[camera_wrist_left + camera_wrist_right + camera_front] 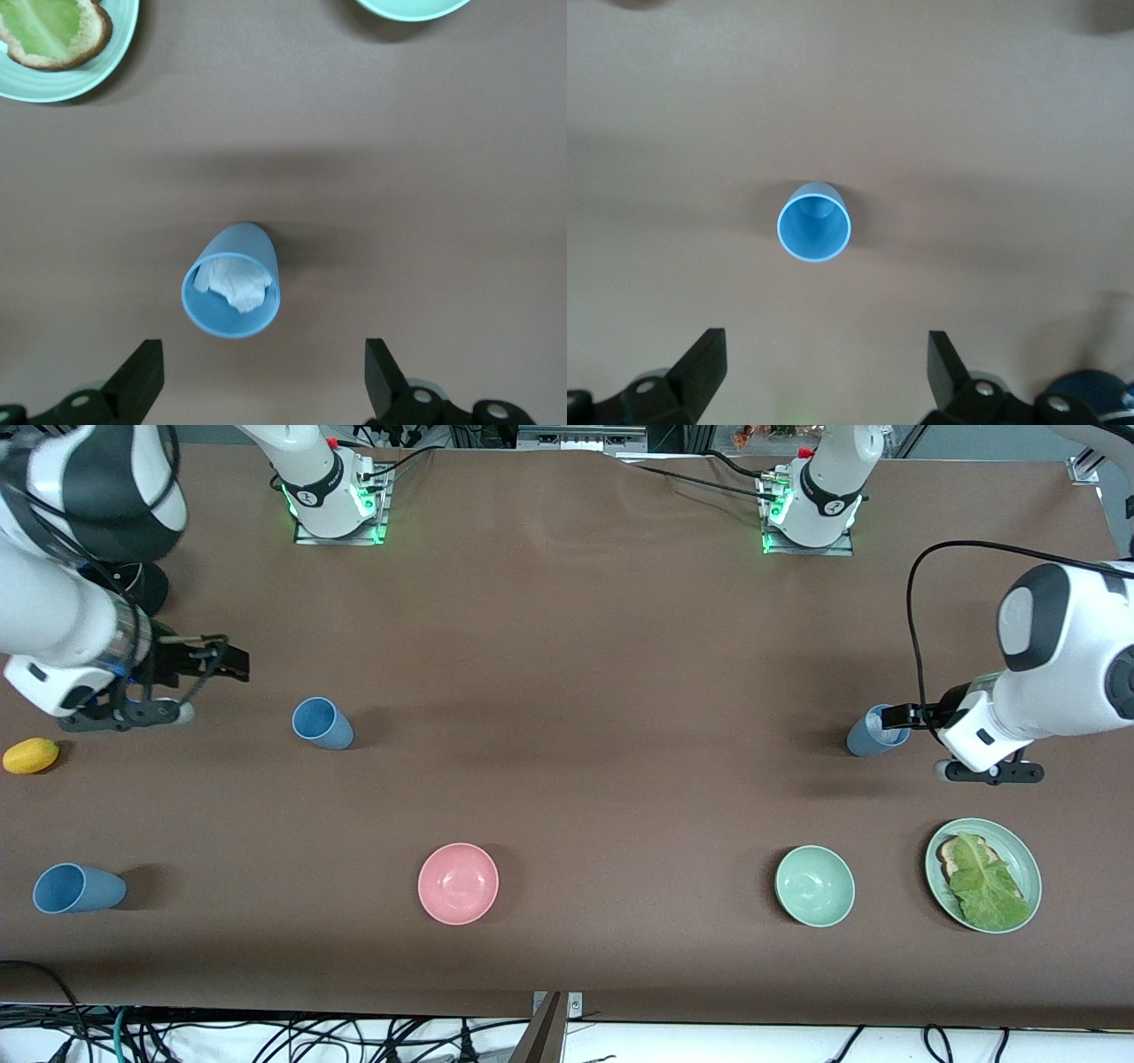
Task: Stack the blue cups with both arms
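Observation:
Three blue cups stand on the brown table. One (873, 731) is toward the left arm's end and has a crumpled white scrap inside, seen in the left wrist view (232, 282). My left gripper (897, 715) is open well above this cup; the cup lies below its fingers (142, 381), not between them. A second cup (322, 723) stands toward the right arm's end and looks empty in the right wrist view (814, 223). My right gripper (223, 662) is open, some way off from it. A third cup (78, 887) stands nearer the front camera.
A pink bowl (458, 883) and a pale green bowl (815, 886) sit near the front edge. A green plate (1017, 849) with toast and lettuce lies beside the green bowl. A yellow fruit (31, 755) lies under the right arm.

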